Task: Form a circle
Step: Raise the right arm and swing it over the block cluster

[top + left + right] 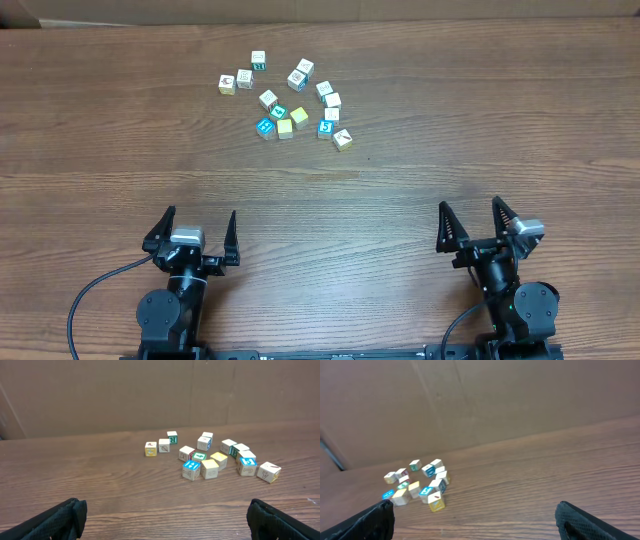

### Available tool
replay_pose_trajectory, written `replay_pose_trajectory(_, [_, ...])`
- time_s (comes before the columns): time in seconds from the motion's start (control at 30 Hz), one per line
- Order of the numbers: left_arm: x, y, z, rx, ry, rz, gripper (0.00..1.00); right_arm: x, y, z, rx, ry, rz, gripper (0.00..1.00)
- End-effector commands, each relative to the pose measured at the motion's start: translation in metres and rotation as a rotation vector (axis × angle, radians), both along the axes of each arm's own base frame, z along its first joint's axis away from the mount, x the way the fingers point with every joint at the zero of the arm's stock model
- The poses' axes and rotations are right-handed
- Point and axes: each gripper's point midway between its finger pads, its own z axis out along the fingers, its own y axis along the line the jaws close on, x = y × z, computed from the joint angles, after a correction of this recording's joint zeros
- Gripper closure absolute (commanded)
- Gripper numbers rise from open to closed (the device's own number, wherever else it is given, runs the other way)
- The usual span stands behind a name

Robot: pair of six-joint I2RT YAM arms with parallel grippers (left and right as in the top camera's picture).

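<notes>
Left hand (201, 225) spread, empty | right hand (470, 212) likewise | cubes (279, 112) scattered on desk (100, 130), well ahead, inward of both hands, no ring yet | advice: approach low, move one outer cube at a time, spare neighbours

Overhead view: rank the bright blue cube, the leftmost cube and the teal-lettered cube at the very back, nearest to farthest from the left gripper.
Measured from the left gripper, which is open:
1. The bright blue cube, on the front left side of the cubes.
2. The leftmost cube, at the far left end.
3. The teal-lettered cube, farthest back.
</notes>
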Motion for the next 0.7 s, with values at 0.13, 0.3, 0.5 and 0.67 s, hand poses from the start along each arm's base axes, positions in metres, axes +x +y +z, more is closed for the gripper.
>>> replay_pose_trajectory(0.13, [0.000,0.001,0.000,0.012,-0.007,0.004,0.00,-0.014,0.005,0.056,0.004,-0.082,0.031,0.00])
replay_pose_trajectory(0.3, [0.000,0.001,0.000,0.012,-0.007,0.004,0.00,-0.030,0.003,0.101,0.007,-0.125,0.031,0.00])
replay_pose_trajectory(0.5, [0.000,0.001,0.000,0.012,-0.007,0.004,0.00,-0.038,0.002,0.155,0.005,-0.108,0.032,0.00])
replay_pose_trajectory(0.67, [0.000,0.001,0.000,0.012,-0.007,0.004,0.00,-0.031,0.016,0.206,0.000,-0.066,0.106,0.00])
